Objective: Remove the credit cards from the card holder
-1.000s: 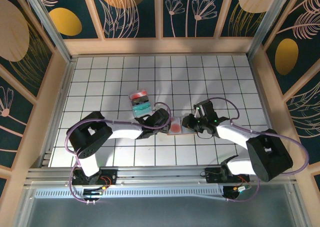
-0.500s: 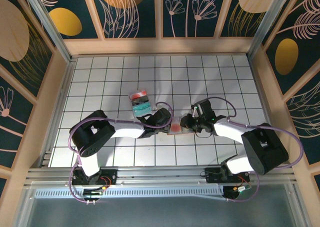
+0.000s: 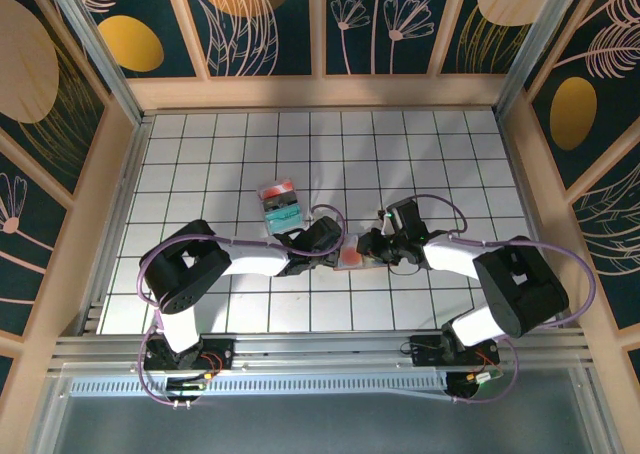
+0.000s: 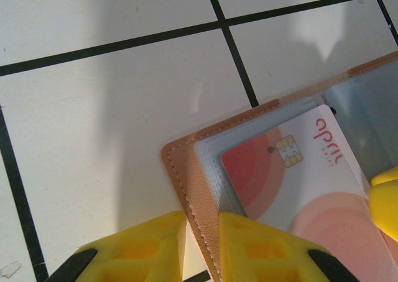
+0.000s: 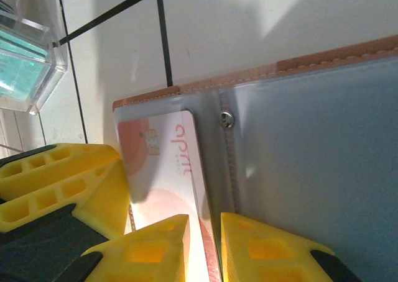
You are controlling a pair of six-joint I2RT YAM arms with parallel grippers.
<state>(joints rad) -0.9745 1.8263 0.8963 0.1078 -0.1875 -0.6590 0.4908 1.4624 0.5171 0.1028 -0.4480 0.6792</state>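
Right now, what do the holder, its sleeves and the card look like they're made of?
Holder: tan border looks like matte leather or faux leather; a stitched seam runs along it. Sleeves: likely clear soft plastic, glossy, catching glare. Card: probably stiff glossy plastic, printed, with a metallic chip.

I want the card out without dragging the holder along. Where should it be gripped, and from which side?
Probably the card's long edge facing the holder's middle fold, pinched across its thickness from the right gripper's side. The chip end sits tucked in the holder's bordered corner, so it likely slides out only away from there.
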